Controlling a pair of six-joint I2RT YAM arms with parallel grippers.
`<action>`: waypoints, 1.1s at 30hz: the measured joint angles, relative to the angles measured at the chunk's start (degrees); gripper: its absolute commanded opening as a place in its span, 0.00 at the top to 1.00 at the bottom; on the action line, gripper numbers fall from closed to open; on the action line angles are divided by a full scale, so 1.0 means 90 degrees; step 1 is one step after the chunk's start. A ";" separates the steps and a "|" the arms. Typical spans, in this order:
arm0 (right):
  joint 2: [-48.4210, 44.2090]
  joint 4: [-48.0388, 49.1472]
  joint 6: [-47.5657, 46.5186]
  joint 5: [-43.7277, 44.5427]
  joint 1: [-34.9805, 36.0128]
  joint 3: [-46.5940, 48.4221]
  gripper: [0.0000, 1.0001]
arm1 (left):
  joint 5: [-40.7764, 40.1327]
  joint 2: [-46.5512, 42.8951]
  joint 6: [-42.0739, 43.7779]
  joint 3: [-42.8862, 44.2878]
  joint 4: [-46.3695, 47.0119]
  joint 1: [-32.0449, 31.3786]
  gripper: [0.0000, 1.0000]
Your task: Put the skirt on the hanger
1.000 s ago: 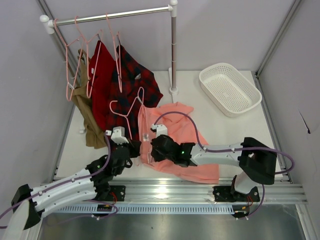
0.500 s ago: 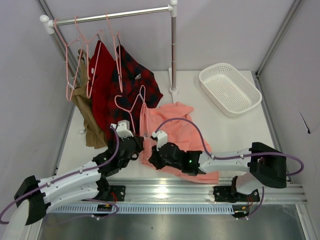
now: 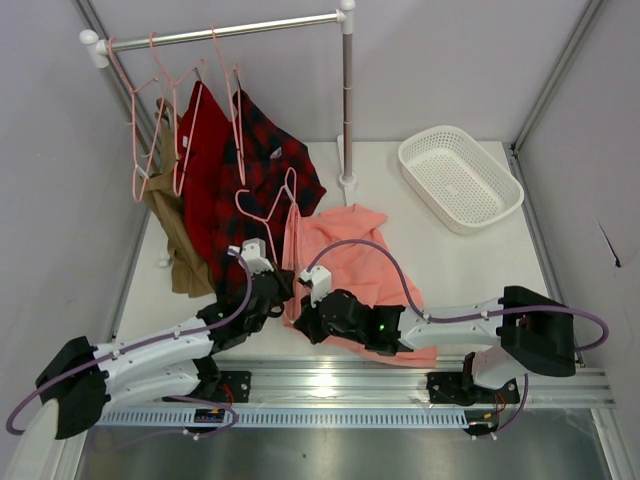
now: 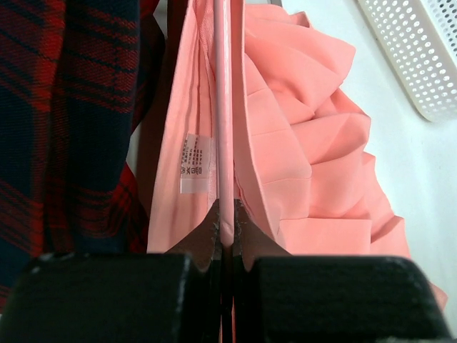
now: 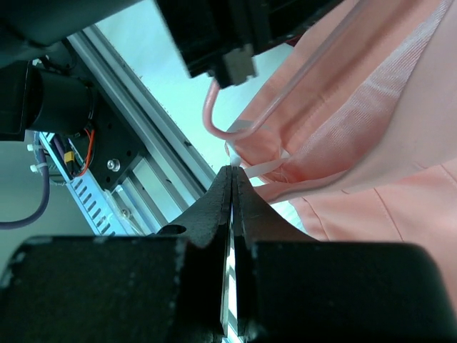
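Observation:
The salmon-pink skirt (image 3: 365, 262) lies bunched on the table, its left edge lifted. In the left wrist view its folds (image 4: 307, 150) and white label (image 4: 196, 163) hang to either side of the pale-pink hanger (image 4: 223, 107). My left gripper (image 3: 274, 290) is shut on one wire of the hanger (image 3: 270, 208), which rises toward the plaid shirt. My right gripper (image 3: 305, 315) sits just right of the left one, shut on a thin white loop of the skirt (image 5: 260, 166) at its fingertips. A bend of hanger wire (image 5: 211, 114) passes close above them.
A white rail (image 3: 230, 30) at the back left carries spare pink hangers (image 3: 150, 130), a red garment (image 3: 200, 150), a plaid shirt (image 3: 268, 160) and a tan garment (image 3: 178, 240). Its post (image 3: 347, 110) stands mid-table. A white basket (image 3: 460, 178) sits at the back right.
My left gripper has carried the hanger to the right, closer to the skirt's lifted edge. My right gripper has drawn a little toward the near edge, still holding the skirt.

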 measured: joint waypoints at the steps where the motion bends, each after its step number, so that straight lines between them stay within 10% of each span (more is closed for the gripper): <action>1: -0.0002 0.0000 -0.0005 0.0000 0.0012 -0.0010 1.00 | 0.0007 0.0053 0.0000 0.0000 0.0027 0.0002 1.00; 33: -0.0131 0.0153 -0.0112 0.0277 0.0000 -0.0015 1.00 | 0.0257 -0.0019 -0.0741 -0.0561 0.0410 0.0010 1.00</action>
